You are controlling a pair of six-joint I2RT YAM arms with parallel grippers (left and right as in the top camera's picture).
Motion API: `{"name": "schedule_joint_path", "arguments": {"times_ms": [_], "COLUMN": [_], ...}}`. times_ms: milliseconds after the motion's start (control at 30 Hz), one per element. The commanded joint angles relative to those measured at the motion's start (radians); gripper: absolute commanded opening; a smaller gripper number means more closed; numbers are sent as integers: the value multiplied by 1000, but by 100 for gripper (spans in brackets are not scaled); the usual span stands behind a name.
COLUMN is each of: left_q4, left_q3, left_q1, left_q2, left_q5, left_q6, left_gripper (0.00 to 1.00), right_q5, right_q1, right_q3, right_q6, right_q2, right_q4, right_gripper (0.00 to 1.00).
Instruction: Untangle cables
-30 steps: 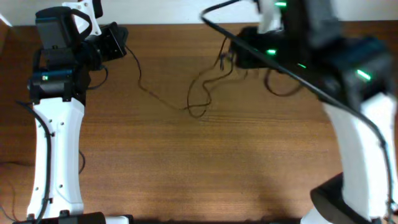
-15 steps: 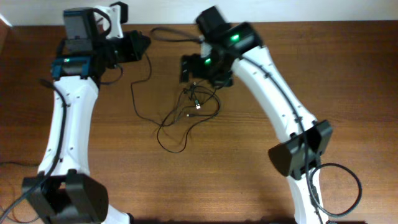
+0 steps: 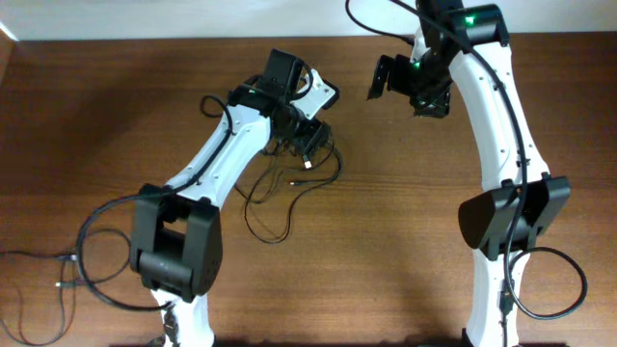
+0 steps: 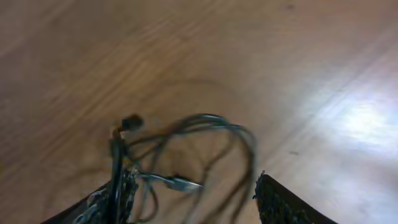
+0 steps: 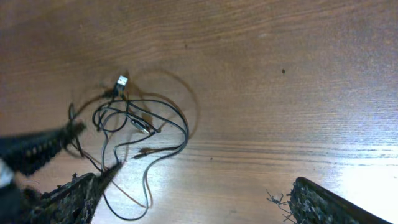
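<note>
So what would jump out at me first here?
A tangle of thin black cables lies in a loose heap on the wooden table, near the middle. The left gripper hangs right over the heap, jaws open. The right gripper hovers apart near the far edge, also open.

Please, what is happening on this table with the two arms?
Two robot arms are working on a tangle of thin black cables lying on a wooden table. The left gripper is open and low over the tangle, with some strands between its fingers. The right gripper is also open, off to the side of the pile and holding nothing. The cables are not yet separated.
</note>
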Motion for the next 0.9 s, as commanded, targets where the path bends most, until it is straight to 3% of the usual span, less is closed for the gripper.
{"name": "schedule_joint_path", "arguments": {"times_ms": [0,67,100,133,200,367,467,500,633,767,867], "left_q4": [40,58,89,114,117,-314,-515,-563,-535,-528,-749], "left_q3": [0,0,0,0,35,541,873,1016,1203,1309,1309], "left_q1": [4,4,4,4,4,31,91,127,225,395,554], "left_q2": [104,165,192,193,191,176,176,176,176,176,177], "left_q5": [-77,-85,-85,-85,-114,-108,243,324,508,259,-260], "left_q6": [64,64,64,64,22,-180,-181,-259,-381,-384,-628], "left_gripper": [67,63,54,25,0,0,0,0,0,0,0], "right_q5": [16,16,16,16,16,14,-20,-39,-104,-104,-92], "right_q1": [7,8,7,8,13,13,13,13,13,13,13], "right_q3": [17,17,17,17,17,17,17,17,17,17,2], "right_q6": [-14,-14,-19,-22,-23,-64,-128,-145,-176,-175,-175], "right_q2": [-24,-24,-24,-24,-24,-24,-24,-24,-24,-24,-24], "right_q4": [-11,-10,-10,-11,-10,-10,10,16,40,38,26], "right_gripper": [99,99,99,99,99,99,99,99,99,99,99]}}
